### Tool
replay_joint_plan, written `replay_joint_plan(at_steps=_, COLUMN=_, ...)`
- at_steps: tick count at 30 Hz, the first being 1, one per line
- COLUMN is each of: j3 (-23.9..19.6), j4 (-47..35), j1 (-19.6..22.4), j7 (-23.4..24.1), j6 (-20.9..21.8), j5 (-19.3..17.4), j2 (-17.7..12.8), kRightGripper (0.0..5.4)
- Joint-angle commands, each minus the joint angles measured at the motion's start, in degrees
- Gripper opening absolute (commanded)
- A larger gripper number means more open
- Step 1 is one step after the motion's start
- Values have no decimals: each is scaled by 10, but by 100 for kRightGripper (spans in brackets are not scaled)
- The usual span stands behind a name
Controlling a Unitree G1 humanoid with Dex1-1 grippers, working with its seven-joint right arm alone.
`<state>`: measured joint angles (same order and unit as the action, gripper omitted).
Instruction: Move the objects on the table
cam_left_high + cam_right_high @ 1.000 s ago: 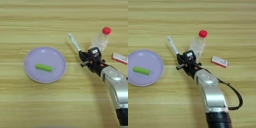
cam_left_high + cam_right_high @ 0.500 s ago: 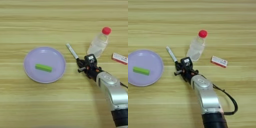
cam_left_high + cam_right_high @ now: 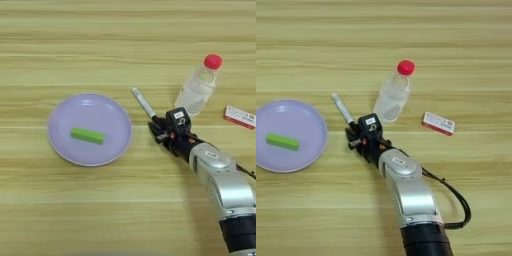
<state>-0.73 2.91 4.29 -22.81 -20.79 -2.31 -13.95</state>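
A slim white marker pen (image 3: 143, 103) points up and to the left, and its lower, dark end sits between the black fingers of my right gripper (image 3: 157, 128), which is opening. The silver forearm (image 3: 406, 187) comes in from the bottom right. A small bright green block (image 3: 87, 135) lies in the middle of a lilac plate (image 3: 59, 114) on the left of the table (image 3: 100, 45). The gripper (image 3: 353, 138) stands just right of the plate's rim, apart from it. The pen (image 3: 341, 107) shows there too.
A clear plastic bottle with a red cap (image 3: 198, 88) lies tilted just right of the pen. Further right lies a small red and white box (image 3: 240, 116). A black cable (image 3: 458, 200) loops beside the forearm.
My gripper has moved down with the marker pen in it. The block, plate, bottle and box stayed put.
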Motion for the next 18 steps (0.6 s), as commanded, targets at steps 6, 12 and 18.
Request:
replay_joint_plan(at_steps=6, j3=1, j4=-54, j1=8, j7=6, j6=15, j5=-5, j2=-3, kRightGripper=273)
replay_joint_plan(at_steps=12, j3=-1, j4=-88, j1=1, j7=7, j6=11, j5=-5, j2=-6, kRightGripper=332)
replay_joint_plan(at_steps=18, j3=-1, j4=-107, j1=-2, j7=6, j6=5, j5=-6, j2=-5, kRightGripper=399)
